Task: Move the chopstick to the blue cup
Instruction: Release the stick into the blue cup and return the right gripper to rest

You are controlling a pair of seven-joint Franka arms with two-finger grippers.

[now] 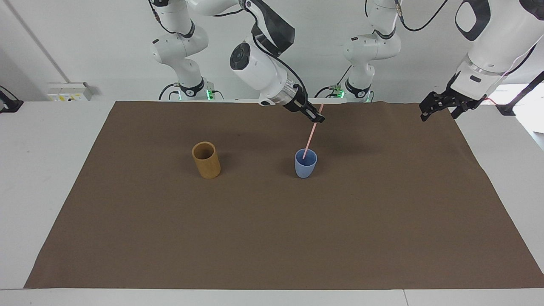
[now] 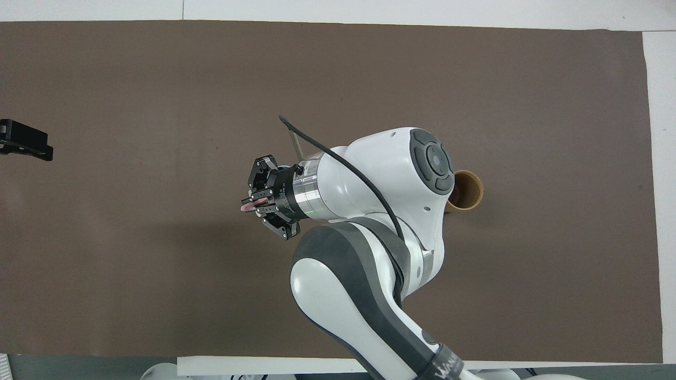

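The light-blue cup (image 1: 305,163) stands on the brown mat near the middle. The pale-pink chopstick (image 1: 311,132) slants up out of it, its lower end inside the cup. My right gripper (image 1: 318,117) is shut on the stick's upper end, raised over the mat on the robots' side of the cup. In the overhead view the right gripper (image 2: 249,206) holds the stick's pink tip (image 2: 246,208), and the arm hides the cup. My left gripper (image 1: 437,109) waits in the air at the left arm's end of the mat; it also shows in the overhead view (image 2: 24,146).
A taller tan-yellow cylindrical cup (image 1: 206,160) stands upright beside the blue cup, toward the right arm's end; it also shows in the overhead view (image 2: 466,190). The brown mat (image 1: 272,238) covers most of the white table.
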